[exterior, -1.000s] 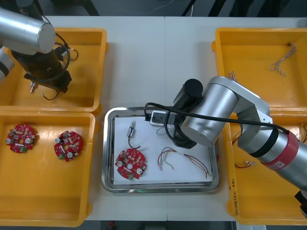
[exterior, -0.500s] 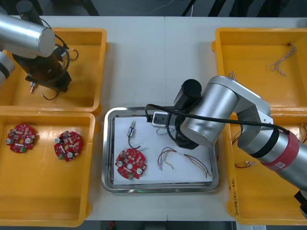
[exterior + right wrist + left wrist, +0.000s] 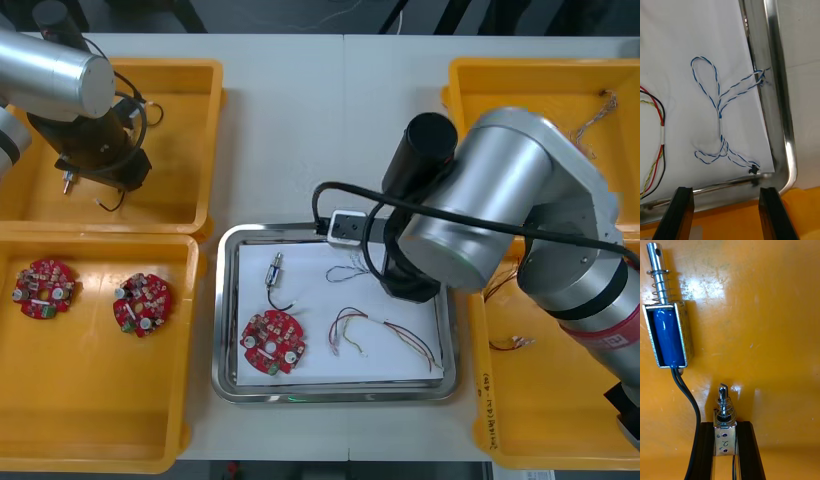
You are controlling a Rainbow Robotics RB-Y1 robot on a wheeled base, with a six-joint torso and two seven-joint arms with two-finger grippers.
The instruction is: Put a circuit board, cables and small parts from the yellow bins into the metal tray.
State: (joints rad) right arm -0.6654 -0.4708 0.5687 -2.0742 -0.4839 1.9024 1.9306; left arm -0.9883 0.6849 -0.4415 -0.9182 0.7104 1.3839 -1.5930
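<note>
The small part [image 3: 724, 435] sits clamped between my left pincer's [image 3: 725, 426] fingers, its long axis in line with them and its spring end pointing away, over the far left bin [image 3: 185, 140]. The tray [image 3: 226, 300] lies to the right and nearer, so this arm is the one to carry. My right pincer [image 3: 725, 197] hangs wide open and empty over the tray's far right part, beside the cable [image 3: 719, 112].

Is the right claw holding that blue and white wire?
No, the right gripper is open, and the blue and white cable lies loose in the metal tray.
</note>
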